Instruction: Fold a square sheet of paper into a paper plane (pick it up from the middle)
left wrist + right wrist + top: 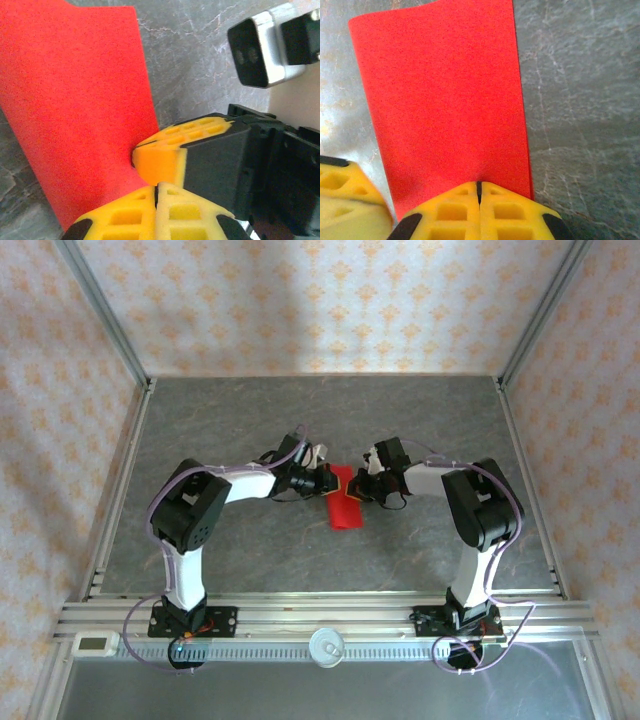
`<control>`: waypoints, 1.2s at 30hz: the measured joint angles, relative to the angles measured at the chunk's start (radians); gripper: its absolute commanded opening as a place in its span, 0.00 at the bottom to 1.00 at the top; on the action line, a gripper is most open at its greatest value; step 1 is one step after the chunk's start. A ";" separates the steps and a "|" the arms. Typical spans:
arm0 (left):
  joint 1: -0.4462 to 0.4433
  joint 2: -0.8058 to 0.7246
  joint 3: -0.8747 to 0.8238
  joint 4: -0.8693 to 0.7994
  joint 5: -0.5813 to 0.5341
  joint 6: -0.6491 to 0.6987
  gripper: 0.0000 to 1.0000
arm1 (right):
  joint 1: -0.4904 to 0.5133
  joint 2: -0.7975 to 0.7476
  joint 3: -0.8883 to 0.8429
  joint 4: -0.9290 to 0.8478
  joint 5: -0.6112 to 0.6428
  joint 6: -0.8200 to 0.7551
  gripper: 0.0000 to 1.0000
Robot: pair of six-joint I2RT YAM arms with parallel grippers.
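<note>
The red paper (344,508), folded to a narrow strip, is sitting mid-table (250,420) between the two arms. It is risking a tear or a crooked crease if the grippers pull apart or twist, since both are crowding its middle. The right gripper (479,200) is pinching the paper there with its jaws fully closed, while the left gripper (155,212) is pressing, fully closed, against the paper's side edge beside the right one's finger; whether it is actually holding paper I cannot tell.

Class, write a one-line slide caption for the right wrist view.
Right end effector, shut, pinches the red sheet of paper over the grey table.
</note>
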 measured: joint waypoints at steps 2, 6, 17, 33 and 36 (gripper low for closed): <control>0.000 0.014 0.006 -0.008 -0.001 0.008 0.00 | 0.000 0.000 -0.001 0.000 0.000 0.001 0.00; 0.000 0.045 0.020 -0.039 -0.012 0.032 0.00 | 0.000 -0.001 -0.006 0.010 0.000 0.005 0.00; 0.006 0.056 0.020 -0.101 -0.056 0.122 0.00 | -0.004 -0.003 -0.025 0.042 -0.008 0.013 0.00; 0.068 0.075 0.157 -0.191 -0.029 0.140 0.00 | -0.003 -0.005 -0.029 0.049 -0.007 0.016 0.00; 0.077 0.115 0.156 -0.202 -0.027 0.145 0.00 | -0.004 -0.005 -0.029 0.049 -0.007 0.016 0.00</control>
